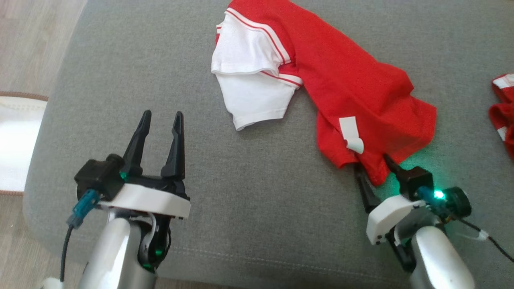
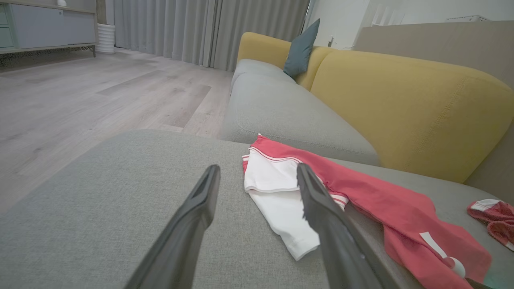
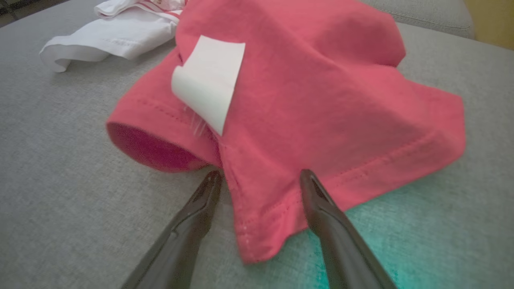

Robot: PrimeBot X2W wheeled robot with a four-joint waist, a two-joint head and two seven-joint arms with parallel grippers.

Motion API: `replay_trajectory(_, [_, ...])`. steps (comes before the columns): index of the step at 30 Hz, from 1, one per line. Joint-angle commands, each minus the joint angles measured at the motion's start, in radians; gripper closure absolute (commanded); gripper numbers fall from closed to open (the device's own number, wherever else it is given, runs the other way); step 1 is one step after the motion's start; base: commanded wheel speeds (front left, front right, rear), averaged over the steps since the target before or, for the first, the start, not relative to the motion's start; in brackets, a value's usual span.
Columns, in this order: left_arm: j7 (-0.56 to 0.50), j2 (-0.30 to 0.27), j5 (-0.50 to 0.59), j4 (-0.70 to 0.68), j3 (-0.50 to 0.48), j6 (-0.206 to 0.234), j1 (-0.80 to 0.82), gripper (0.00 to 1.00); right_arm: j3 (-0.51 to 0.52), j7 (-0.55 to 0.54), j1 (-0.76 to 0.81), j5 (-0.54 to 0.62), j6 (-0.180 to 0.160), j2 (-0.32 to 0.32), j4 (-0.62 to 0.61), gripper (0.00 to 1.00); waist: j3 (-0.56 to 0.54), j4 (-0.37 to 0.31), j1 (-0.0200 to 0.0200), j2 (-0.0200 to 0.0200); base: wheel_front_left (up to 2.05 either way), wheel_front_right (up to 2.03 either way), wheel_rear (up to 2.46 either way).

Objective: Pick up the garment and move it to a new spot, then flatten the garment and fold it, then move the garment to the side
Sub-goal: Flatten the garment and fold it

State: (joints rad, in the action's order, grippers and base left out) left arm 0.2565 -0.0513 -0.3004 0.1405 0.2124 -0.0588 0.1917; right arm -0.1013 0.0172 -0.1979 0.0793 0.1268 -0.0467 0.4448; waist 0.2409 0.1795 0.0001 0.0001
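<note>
Silver forearms (image 1: 108, 257), white wrists (image 1: 148, 200), black claws (image 1: 162, 113) (image 1: 371, 161)

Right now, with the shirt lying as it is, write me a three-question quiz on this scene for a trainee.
1. True or false: the right claw is shut on the red shirt.
2. Which colour are the shirt's sleeves? A white, B blue, C yellow.
3. Fill in: the left claw hangs open over the ___ cushion, holding nothing.
Key: 1 false, it is open, astride the hem; 2 A; 3 grey.
</note>
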Motion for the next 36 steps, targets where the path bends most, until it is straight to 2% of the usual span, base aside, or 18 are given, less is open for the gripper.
replay_trajectory(1, [0.005, -0.003, 0.014, -0.027, -0.039, -0.006, 0.046, 0.0, -0.004, 0.0, -0.036, 0.015, 0.004, -0.004, -0.013, 0.63, 0.007, 0.005, -0.0001, -0.0001, 0.0, 0.0, 0.0])
replay_trajectory(2, [0.005, -0.003, 0.014, -0.026, -0.04, -0.007, 0.048, 0.0, 0.007, 0.001, -0.041, 0.022, 0.004, -0.004, -0.009, 1.0, 0.007, 0.006, -0.0001, -0.0001, 0.0, 0.0, 0.0])
replay_trajectory(11, [0.005, 0.0, 0.017, -0.002, -0.045, -0.007, 0.035, 0.0, 0.078, 0.009, -0.058, 0.066, 0.004, -0.004, -0.035, 1.0, -0.039, 0.001, -0.0001, -0.0001, 0.0, 0.0, 0.0])
replay_trajectory(16, [0.005, 0.001, 0.014, -0.003, -0.033, 0.001, 0.022, 0.0, 0.116, -0.016, -0.086, 0.087, 0.004, -0.004, -0.119, 1.0, -0.077, -0.005, -0.0001, -0.0001, 0.0, 0.0, 0.0])
replay_trajectory(21, [0.005, 0.001, -0.001, -0.011, -0.015, 0.015, 0.014, 0.0, 0.124, -0.109, -0.183, 0.081, 0.004, -0.022, -0.238, 1.0, -0.088, 0.001, -0.0001, -0.0001, 0.0, 0.0, 0.0])
replay_trajectory(24, [0.005, 0.001, -0.012, -0.019, -0.001, 0.018, 0.019, 0.0, 0.107, -0.165, -0.255, 0.067, 0.004, -0.073, -0.269, 1.0, -0.071, 0.016, -0.0001, -0.0001, 0.0, 0.0, 0.0])
replay_trajectory(28, [0.005, 0.001, -0.026, -0.023, 0.013, 0.018, 0.036, 0.0, 0.099, -0.226, -0.375, 0.048, 0.004, -0.16, -0.249, 1.0, -0.034, 0.045, -0.0001, -0.0001, 0.0, 0.0, 0.0])
replay_trajectory(31, [0.005, 0.001, -0.036, -0.023, 0.021, 0.017, 0.053, 0.0, 0.107, -0.266, -0.475, 0.032, 0.004, -0.221, -0.186, 1.0, -0.002, 0.072, -0.0001, -0.0001, 0.0, 0.0, 0.0])
replay_trajectory(36, [0.005, 0.001, -0.05, -0.016, 0.039, 0.012, 0.077, 0.0, 0.13, -0.273, -0.632, 0.074, 0.004, -0.321, -0.044, 1.0, 0.042, 0.12, -0.0001, -0.0001, 0.0, 0.0, 0.0])
